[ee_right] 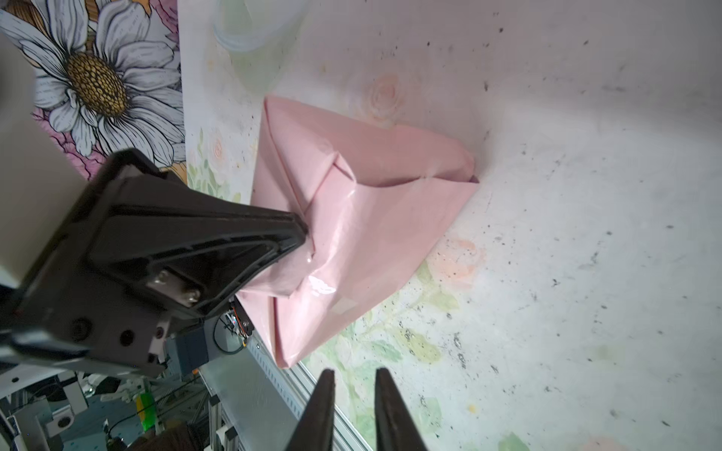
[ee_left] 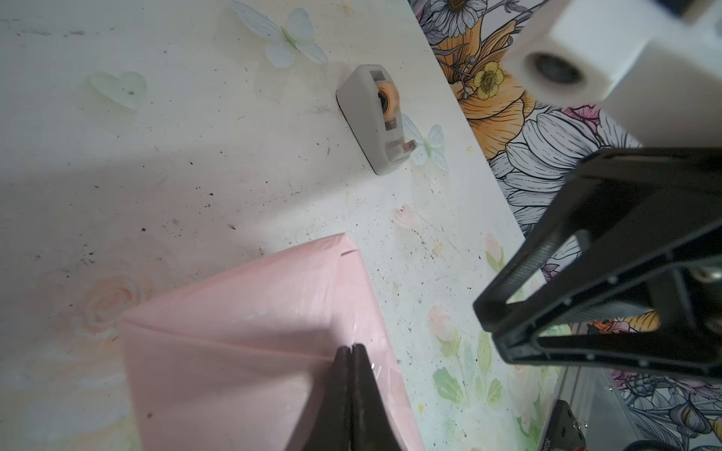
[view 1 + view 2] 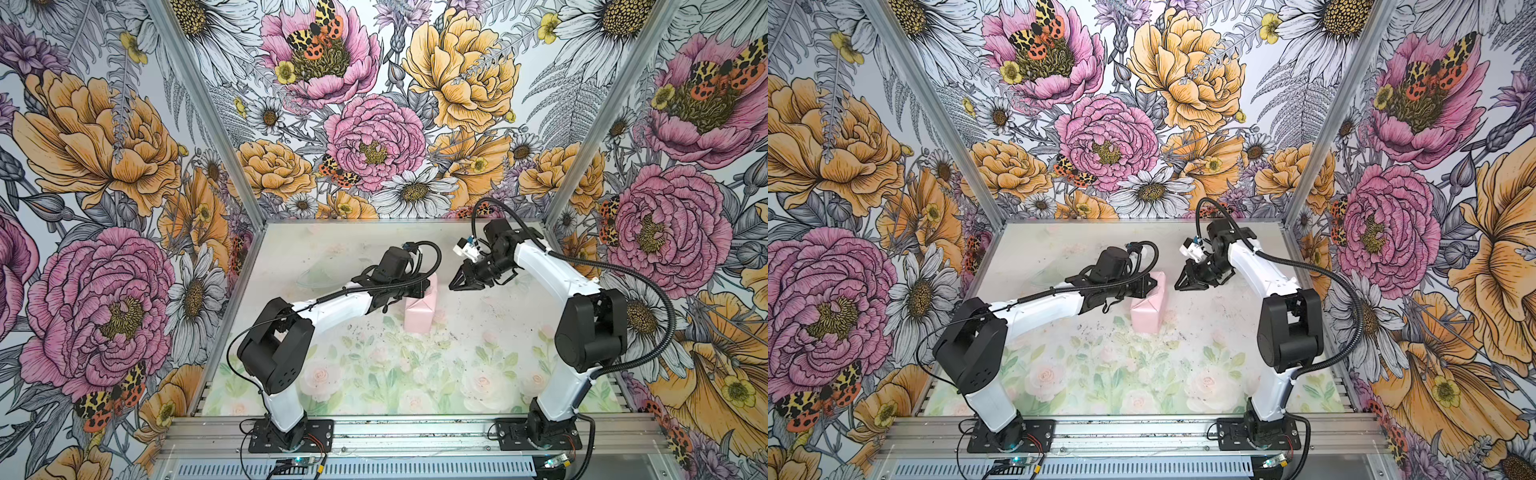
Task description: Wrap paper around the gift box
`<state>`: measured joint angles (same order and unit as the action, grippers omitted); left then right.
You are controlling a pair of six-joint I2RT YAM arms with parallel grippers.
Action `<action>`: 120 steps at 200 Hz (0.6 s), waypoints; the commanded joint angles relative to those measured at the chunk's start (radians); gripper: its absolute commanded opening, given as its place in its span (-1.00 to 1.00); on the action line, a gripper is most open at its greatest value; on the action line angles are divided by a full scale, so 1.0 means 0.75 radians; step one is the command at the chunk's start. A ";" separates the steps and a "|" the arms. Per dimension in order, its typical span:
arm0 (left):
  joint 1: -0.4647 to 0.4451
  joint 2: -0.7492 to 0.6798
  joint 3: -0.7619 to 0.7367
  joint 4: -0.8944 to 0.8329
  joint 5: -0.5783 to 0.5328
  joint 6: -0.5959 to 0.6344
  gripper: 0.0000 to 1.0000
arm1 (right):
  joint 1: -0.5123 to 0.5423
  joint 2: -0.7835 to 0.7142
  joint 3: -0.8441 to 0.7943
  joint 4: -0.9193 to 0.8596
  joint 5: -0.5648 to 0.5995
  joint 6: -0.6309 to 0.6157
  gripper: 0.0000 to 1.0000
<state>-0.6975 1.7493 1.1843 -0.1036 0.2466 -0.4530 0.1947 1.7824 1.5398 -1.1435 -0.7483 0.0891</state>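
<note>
**left gripper [image 3: 405,296] clenched on parcel, right gripper [image 3: 1177,286] just off it**

Top views: the paper [image 3: 419,316], folded into a pink parcel, sits on the table [image 3: 478,332]; gift box hidden. Left tips rest on parcel top. Right gripper hangs near its far right corner, not touching.

L wrist: left jaws shut tight, tips pressed on a fold. tape dispenser [image 2: 375,117] lies beyond the parcel, well apart.

R wrist: right fingers [image 1: 385,410] slightly parted, empty, short of the parcel.
</note>
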 commanded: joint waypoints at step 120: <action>-0.010 0.049 -0.042 -0.208 -0.091 0.037 -1.00 | 0.141 0.015 -0.238 0.466 -0.048 0.281 -0.94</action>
<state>-0.6987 1.7489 1.1847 -0.1040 0.2428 -0.4519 0.2989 1.7756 1.3922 -0.8459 -0.7937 0.2737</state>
